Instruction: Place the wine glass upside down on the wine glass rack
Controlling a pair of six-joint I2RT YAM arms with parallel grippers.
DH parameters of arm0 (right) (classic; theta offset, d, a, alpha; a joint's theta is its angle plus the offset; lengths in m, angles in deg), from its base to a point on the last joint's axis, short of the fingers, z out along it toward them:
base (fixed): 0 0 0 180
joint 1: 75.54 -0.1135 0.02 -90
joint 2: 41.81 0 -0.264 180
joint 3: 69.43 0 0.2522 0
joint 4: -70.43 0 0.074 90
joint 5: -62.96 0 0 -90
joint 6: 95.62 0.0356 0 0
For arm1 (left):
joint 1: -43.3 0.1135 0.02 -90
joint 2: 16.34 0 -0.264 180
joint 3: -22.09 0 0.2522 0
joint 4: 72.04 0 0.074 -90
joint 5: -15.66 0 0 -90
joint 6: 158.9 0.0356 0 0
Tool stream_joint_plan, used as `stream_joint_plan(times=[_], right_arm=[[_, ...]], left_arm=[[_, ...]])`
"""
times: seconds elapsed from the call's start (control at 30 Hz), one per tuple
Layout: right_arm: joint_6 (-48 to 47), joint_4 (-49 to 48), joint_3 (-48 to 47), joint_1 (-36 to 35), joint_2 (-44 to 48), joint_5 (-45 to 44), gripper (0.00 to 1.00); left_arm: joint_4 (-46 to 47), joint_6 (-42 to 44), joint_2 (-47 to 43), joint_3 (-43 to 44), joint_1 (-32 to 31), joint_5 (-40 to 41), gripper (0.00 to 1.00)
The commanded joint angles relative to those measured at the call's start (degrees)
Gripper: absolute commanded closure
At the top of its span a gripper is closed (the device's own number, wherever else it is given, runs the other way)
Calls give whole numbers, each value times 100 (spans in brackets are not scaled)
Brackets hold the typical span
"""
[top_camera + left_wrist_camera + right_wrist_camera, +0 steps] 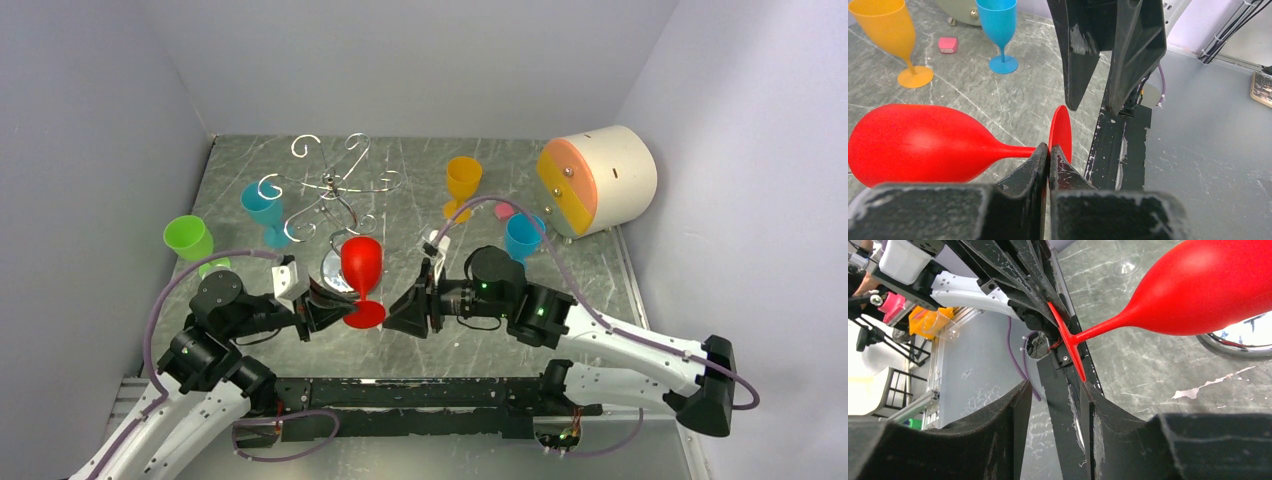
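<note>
Your left gripper (1049, 150) pinches the red wine glass (923, 142) by its foot; the right gripper (1055, 390) waits half-open just beside.

Orange goblet (462, 179); green cup (187, 238); cream drum (615, 170).

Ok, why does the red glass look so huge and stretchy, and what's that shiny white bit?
Left wrist view: the red wine glass is close to the lens, so it bulges, and the left pincer at the bottom looks fuzzy. Right wrist view: the glass bulges again, and the shiny bit is glare on the rack's metal base. Top view: even light, nothing stretched.
</note>
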Motion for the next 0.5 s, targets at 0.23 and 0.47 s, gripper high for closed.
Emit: stream_joint_plan(times=[0.23,0.47], right_arm=[[-51,-552,-205,-340,-560,-250,58],[26,-677,-171,-382,-516,-502,55]], left_arm=[[165,-134,-39,45,18,-250,93],[152,-166,28,47,17,-345,93]])
